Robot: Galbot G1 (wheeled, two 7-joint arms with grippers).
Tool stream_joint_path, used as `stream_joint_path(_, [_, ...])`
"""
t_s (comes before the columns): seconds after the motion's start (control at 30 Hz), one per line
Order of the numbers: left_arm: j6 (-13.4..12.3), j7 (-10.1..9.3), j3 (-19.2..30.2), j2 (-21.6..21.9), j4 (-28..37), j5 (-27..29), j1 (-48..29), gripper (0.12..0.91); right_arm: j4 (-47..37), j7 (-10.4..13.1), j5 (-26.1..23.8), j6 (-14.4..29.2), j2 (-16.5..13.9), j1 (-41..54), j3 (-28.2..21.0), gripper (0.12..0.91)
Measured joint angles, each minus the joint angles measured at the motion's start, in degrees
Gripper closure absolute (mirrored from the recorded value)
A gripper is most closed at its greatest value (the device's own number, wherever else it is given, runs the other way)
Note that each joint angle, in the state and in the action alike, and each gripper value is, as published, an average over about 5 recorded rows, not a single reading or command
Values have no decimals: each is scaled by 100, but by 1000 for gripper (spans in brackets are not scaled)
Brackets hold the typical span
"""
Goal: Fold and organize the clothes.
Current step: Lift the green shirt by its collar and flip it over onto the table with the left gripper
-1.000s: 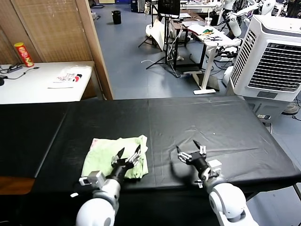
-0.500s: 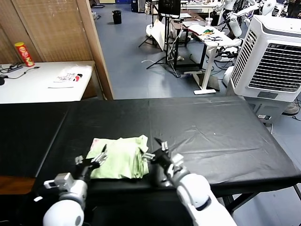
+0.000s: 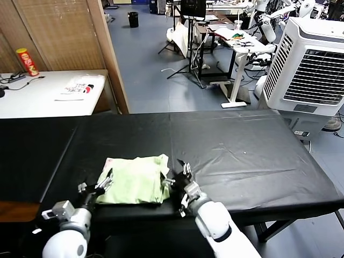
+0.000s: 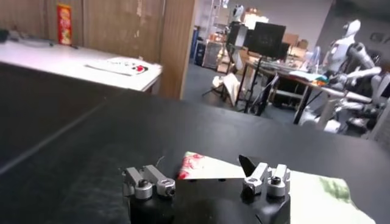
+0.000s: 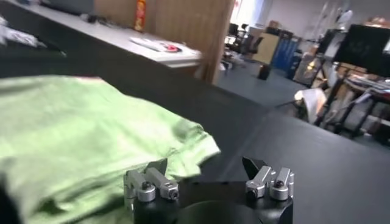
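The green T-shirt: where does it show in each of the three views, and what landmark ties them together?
Head view: green T-shirt lies folded on the black table, near edge, between both grippers.
Left wrist view: a corner beyond the open fingers.
Right wrist view: fills the near side.
Shared landmark: the red can on the white table.

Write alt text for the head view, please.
A folded pale green T-shirt lies near the front edge of a black table, with the open left gripper at its left edge and the open right gripper at its right edge. Neither holds it.
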Motion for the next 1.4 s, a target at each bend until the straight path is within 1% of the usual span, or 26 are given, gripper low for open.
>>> stream_joint_path(0.1, [-134,77,-80,11,183,-363,-65,232,179,-76,338,128,-28,-91,114,227])
stream_joint_path(0.2, [-195,133,-139,45,385,-708,-124,232,372,-116,557,186,-98,-200,254,227])
stream_joint_path(0.43, [-154,227,-157,104,717,-1245,-189,232,753,-131,712,213,-252,-468,598,227])
stream_joint_path(0.5, [-141,226,-154,101,766,-1358,-205,248,810,-132,718,217,-260,-516,666,227])
stream_joint_path(0.53, [-136,221,-152,96,783,-1406,-213,273,828,-133,719,219,-258,-534,690,227])
stream_joint_path(0.6, [-132,211,-149,80,811,-1476,-229,354,848,-133,717,224,-250,-562,723,227])
stream_joint_path(0.73, [-141,169,-146,37,874,-1533,-260,571,868,-133,707,234,-224,-592,755,227])
stream_joint_path(0.77, [-146,156,-147,25,886,-1536,-267,638,870,-133,705,237,-219,-595,761,227])
stream_joint_path(0.83, [-158,134,-152,5,900,-1530,-274,739,870,-133,699,243,-210,-600,774,227])
stream_joint_path(0.87, [-161,124,-158,-4,899,-1522,-275,799,870,-133,695,247,-206,-606,781,227])
stream_joint_path(0.9, [-162,113,-164,-11,890,-1499,-276,842,869,-132,689,250,-200,-613,788,227])
stream_joint_path(0.97, [-155,85,-185,-22,854,-1403,-275,882,869,-130,657,256,-181,-635,810,227])
stream_joint_path(1.07, [-98,34,-233,-7,765,-1111,-268,875,862,-120,540,272,-138,-677,860,227])
stream_joint_path(1.2, [-39,15,-325,99,669,-543,-259,881,876,-106,373,295,-74,-762,951,227])
stream_joint_path(1.4, [-79,36,-551,496,654,320,-232,881,927,-98,132,329,9,-922,1092,227])
